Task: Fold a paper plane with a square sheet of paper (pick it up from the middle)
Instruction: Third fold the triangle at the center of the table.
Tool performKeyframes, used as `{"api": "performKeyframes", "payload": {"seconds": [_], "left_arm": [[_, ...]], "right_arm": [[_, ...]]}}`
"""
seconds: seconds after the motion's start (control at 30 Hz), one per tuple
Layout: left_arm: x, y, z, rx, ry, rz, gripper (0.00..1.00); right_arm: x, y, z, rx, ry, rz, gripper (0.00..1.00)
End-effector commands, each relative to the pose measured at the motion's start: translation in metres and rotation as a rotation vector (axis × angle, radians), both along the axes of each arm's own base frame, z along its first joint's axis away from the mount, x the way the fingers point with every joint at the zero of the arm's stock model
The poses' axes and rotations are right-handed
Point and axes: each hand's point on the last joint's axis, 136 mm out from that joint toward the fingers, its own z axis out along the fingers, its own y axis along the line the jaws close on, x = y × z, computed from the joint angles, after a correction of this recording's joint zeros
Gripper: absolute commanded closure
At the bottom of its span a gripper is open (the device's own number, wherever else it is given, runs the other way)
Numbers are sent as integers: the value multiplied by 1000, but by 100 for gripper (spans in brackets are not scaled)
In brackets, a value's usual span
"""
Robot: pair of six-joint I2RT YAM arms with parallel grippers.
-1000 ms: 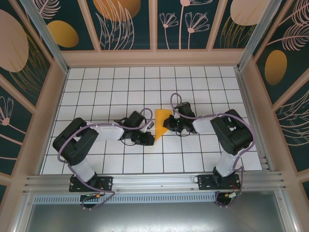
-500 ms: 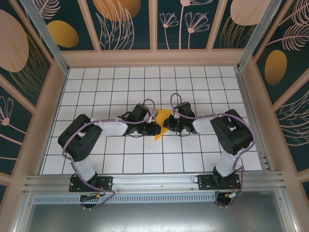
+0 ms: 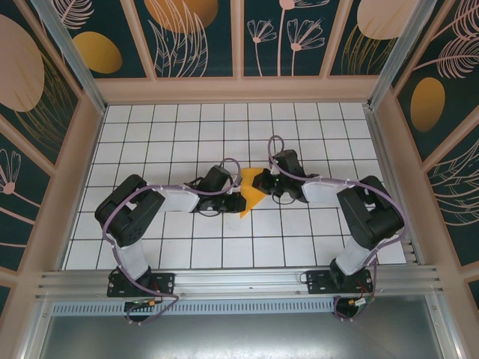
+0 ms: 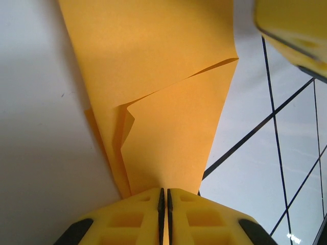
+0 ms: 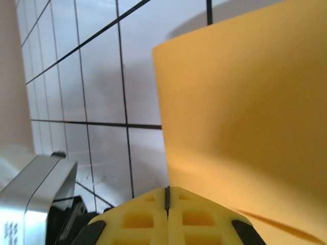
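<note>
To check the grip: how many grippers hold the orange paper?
0. The left gripper rests on the paper at its narrow end; the right gripper is shut and empty, above the paper.

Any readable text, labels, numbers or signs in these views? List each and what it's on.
Nothing here can be read.
Tiny dark print on the silver housing, lower left of the right wrist view: too small and blurred to read.
The orange-yellow paper: plain, no marks.
The wall panels: painted plants and ovals, no words.
</note>
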Motion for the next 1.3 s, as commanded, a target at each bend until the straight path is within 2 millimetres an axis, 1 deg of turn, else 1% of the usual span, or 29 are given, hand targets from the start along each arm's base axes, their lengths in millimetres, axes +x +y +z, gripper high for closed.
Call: {"api": "performKeyframes", "payload": {"seconds": [0.0,0.17,0.27,0.4,0.5,0.57,0.63,0.8,0.93,1.03,1.13,1.2,1.27], "left_arm": [[-18,28,-38,143,79,26,85],[-17,28,-38,146,77,26,86],[-17,31,-40,165,77,26,87],[-20,35,-43,182,79,26,89],[-22,38,-46,194,81,26,90],[-24,41,-49,205,84,28,90],[-25,43,-50,211,85,27,91],[-28,46,-54,220,88,26,91],[-31,48,-54,225,83,13,91],[-33,51,-53,234,77,1,91],[-36,53,-49,232,69,-14,91],[-37,52,-41,213,54,-25,90],[-37,49,-29,185,27,-35,88]], "right_arm": [[-21,7,-5,48,31,11,100],[-33,11,-19,74,57,19,100],[-37,11,-32,61,77,22,100],[-32,-7,-53,-14,91,-19,100],[-29,-19,-63,-65,86,-42,100],[-21,-36,-69,-74,86,-87,100],[-16,-46,-71,-62,86,-113,100],[-2,-66,-66,-56,41,-168,100],[7,-74,-61,-43,25,-184,100],[12,-75,-48,-31,-15,-185,100],[14,-68,-27,12,-56,-159,100],[13,-65,-12,32,-81,-145,97],[11,-64,-4,33,-90,-144,92]]}}
